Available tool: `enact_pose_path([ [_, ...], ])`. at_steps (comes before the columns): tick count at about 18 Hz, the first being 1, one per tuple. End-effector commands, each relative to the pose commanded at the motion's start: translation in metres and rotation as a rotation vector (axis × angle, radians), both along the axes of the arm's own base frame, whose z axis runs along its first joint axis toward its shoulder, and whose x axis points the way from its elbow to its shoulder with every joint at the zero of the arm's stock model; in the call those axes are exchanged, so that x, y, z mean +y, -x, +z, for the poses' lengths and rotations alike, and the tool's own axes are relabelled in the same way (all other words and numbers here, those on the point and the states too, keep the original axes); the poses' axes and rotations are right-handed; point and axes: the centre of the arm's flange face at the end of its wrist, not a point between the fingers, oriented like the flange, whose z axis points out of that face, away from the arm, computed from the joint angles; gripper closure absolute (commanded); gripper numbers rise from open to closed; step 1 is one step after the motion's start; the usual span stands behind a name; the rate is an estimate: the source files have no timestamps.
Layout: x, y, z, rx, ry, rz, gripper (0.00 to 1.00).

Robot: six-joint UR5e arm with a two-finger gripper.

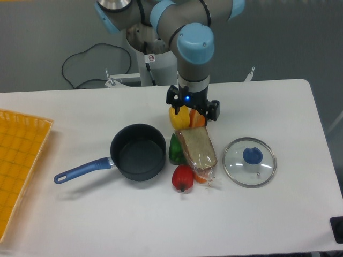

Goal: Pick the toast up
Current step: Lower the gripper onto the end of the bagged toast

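Note:
The toast [197, 148] is a tan slice in clear crinkly wrap, lying flat at the table's middle on top of a cluster of peppers. My gripper [191, 110] hangs just behind it, over the yellow pepper [178, 116] and the orange pepper [198, 119]. It points down at the table and its fingers are spread wide open below the wrist. Nothing is seen held.
A dark pot [138, 151] with a blue handle sits left of the toast. A green pepper [175, 150] and a red pepper [182, 178] touch the toast's left and front. A glass lid [250, 161] with a blue knob lies to the right. A yellow tray [19, 166] lies at the left edge.

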Motion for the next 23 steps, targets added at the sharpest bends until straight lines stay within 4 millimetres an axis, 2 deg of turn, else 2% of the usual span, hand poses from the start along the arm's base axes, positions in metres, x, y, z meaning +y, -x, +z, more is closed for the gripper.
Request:
enact_pose_path([
  [13,0.026,-0.016,-0.031,0.012,0.008,-0.013,0.00],
  [23,0.027,-0.014,-0.044,0.022,0.034,-0.003,0.00],
])
